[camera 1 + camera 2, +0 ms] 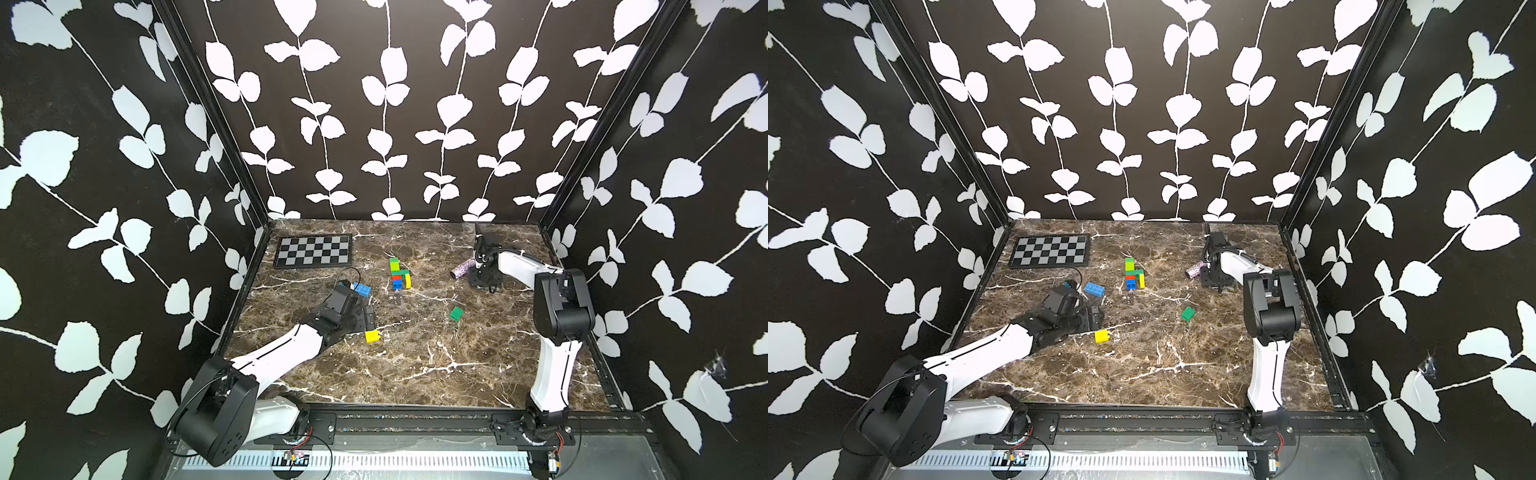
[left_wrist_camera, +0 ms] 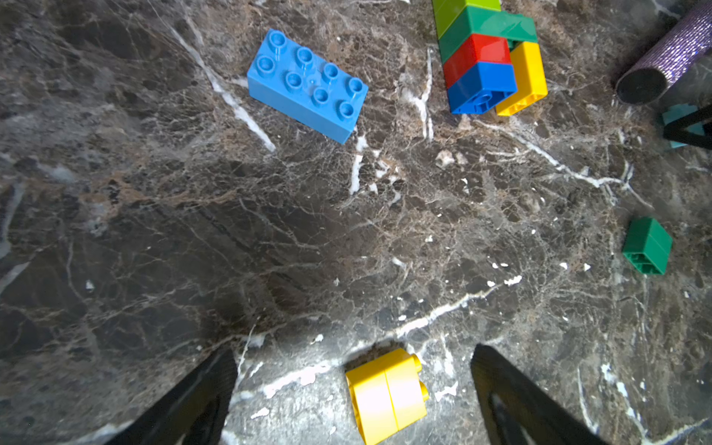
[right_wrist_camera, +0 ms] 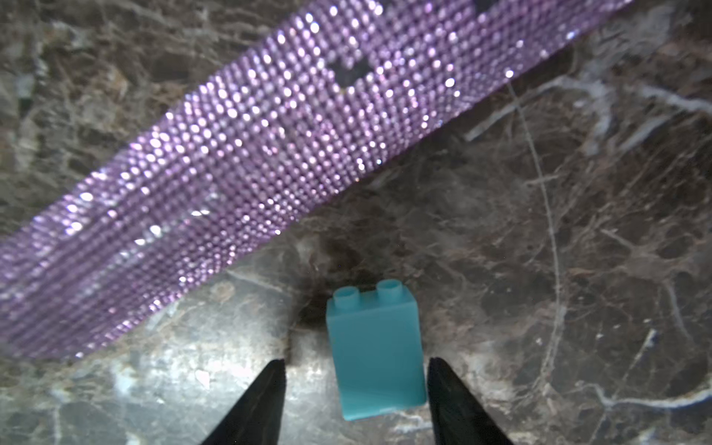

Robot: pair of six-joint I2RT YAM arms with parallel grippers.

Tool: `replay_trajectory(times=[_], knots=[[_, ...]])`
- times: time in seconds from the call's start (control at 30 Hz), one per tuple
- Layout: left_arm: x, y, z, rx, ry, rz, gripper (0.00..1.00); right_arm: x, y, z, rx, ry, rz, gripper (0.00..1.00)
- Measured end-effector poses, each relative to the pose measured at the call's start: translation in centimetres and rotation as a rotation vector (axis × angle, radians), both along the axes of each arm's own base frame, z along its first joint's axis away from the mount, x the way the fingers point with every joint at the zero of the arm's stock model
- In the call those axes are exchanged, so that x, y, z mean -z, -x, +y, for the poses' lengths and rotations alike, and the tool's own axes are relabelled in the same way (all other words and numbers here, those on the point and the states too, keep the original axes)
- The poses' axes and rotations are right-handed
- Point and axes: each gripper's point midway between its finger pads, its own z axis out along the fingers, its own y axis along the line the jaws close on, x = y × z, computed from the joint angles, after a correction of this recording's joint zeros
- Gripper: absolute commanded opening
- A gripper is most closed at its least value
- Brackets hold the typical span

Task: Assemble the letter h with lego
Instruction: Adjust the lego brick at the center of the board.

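Note:
The joined lego stack (image 1: 399, 272) of lime, dark green, red, blue and yellow bricks lies mid-table; it also shows in the left wrist view (image 2: 485, 57). A blue eight-stud brick (image 2: 306, 84) lies left of it. A loose yellow brick (image 2: 387, 395) lies on its side between the wide-apart fingers of my open left gripper (image 2: 354, 356), touching neither. A dark green brick (image 1: 456, 313) lies alone to the right. At the back right, my right gripper (image 3: 356, 361) straddles a light blue brick (image 3: 375, 352). One finger is close against it and a gap remains at the other.
A glittery purple microphone (image 3: 269, 154) lies just beyond the light blue brick, close to the right gripper (image 1: 482, 282). A black-and-grey chequered board (image 1: 313, 250) lies at the back left. Patterned walls enclose the marble table (image 1: 415, 374) on three sides.

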Motion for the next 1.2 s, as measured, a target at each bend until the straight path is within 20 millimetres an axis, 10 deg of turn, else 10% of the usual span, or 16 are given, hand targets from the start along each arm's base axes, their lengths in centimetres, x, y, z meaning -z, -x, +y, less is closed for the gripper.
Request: replay_trajectory(times=[0.93, 1.2], knots=[[-0.1, 0.0, -0.3, 0.009, 0.012, 0.003, 0.93, 0.4, 0.4, 0.0, -0.008, 0.014, 0.031, 0.16], [-0.2, 0.1, -0.8, 0.027, 0.034, 0.006, 0.88, -3.8, 5.8, 6.3, -0.169, -0.095, -0.107, 0.10]])
